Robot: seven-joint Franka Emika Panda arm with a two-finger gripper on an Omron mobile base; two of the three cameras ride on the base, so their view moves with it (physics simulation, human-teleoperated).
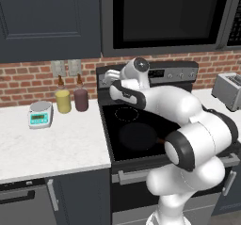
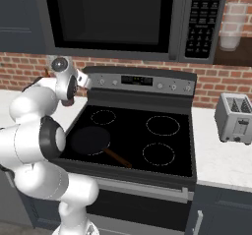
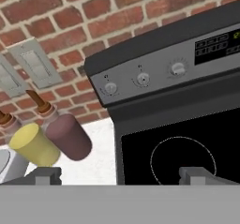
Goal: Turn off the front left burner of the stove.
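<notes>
Nearest the hand camera are my two dark fingertips (image 3: 48,175), and between them my pincer (image 3: 123,175) is released, jaws spread wide and grasping nothing. Just beyond them is the stove (image 2: 133,145), a black range with a flat glass cooktop and a raised back panel (image 3: 164,66) carrying small silver knobs (image 3: 142,79).

The front left burner (image 2: 91,140) sits at the stove's near left corner, covered by a black skillet (image 1: 137,137) whose brown handle (image 2: 118,158) points toward the stove's front right. The rear left zone (image 3: 183,161) is a thin pale ring just behind it, right under my fingertips.

The thing to take hold of is a knob, not the burner. I judge the knobs rigid, smooth and possibly slippery, fixed to the panel and turning on their axis, so a firm pinch across the round sides should serve.

Which knob governs the front left burner I cannot tell; the markings beside them are too small to read. From the left base camera my own arm hides much of the stove's panel. Left of the stove, on the bench (image 1: 52,144), stand a yellow bottle (image 3: 33,144) and a maroon bottle (image 3: 68,135).
</notes>
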